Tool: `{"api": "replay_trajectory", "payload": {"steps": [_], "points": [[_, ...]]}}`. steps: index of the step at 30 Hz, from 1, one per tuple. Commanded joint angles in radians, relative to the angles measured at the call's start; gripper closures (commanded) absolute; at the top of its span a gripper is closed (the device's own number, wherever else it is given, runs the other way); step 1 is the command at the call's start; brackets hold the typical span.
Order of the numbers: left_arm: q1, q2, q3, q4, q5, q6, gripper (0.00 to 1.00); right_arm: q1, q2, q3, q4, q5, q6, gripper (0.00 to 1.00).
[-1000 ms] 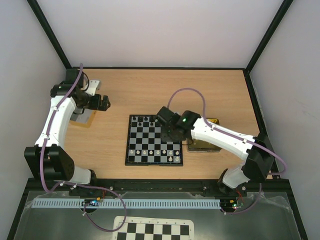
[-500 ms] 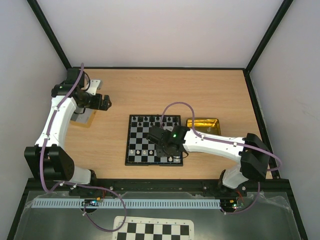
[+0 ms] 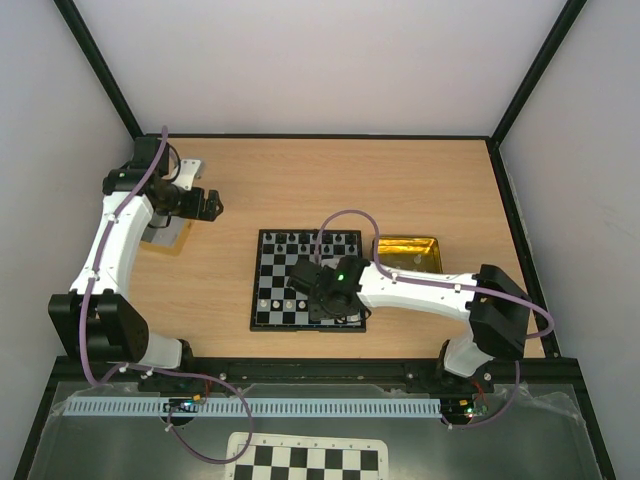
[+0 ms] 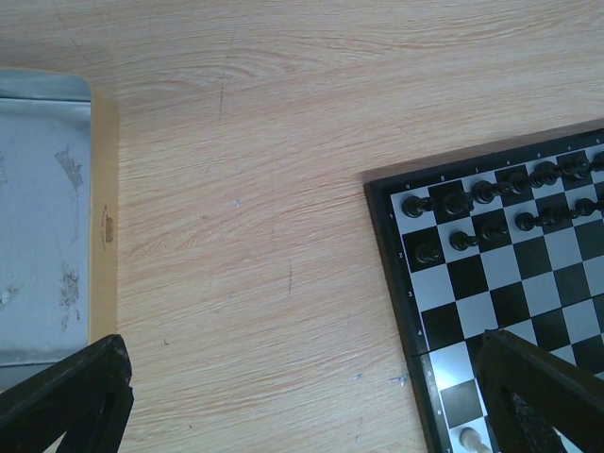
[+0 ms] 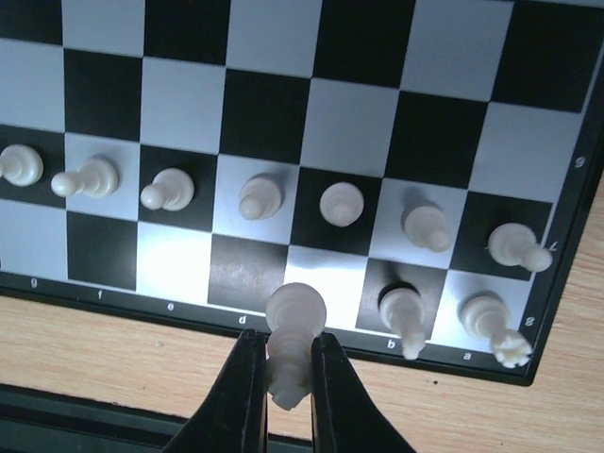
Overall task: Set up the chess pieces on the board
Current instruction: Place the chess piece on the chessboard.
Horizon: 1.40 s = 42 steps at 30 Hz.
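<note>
The right gripper [image 5: 283, 373] is clamped on a white chess piece [image 5: 296, 311] over the chessboard's [image 5: 264, 113] near edge, though its type is hard to make out. Rim letters read g, f, e, d, b, a (c is hidden behind the piece). The left gripper [image 3: 207, 205] is spread wide and empty, well left of the chessboard, with its fingers cropped in the wrist view.
</note>
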State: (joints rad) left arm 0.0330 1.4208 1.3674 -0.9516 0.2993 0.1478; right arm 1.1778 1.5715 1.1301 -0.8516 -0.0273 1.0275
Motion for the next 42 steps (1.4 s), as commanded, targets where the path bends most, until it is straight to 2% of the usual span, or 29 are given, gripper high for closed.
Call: {"api": "replay_trajectory", "payload": {"steps": [1,14,42], "points": [[-0.002,-0.03,-0.006,-0.001,0.015,-0.013,0.01,0.039,0.015,-0.001,0.006,0.024,0.034,0.98],[-0.002,-0.031,-0.015,0.003,0.013,-0.013,0.01,0.049,0.0,-0.055,0.028,0.06,0.083,0.98],[-0.002,-0.035,-0.018,0.001,0.014,-0.013,0.01,0.048,0.041,-0.044,0.036,0.055,0.066,0.98]]}}
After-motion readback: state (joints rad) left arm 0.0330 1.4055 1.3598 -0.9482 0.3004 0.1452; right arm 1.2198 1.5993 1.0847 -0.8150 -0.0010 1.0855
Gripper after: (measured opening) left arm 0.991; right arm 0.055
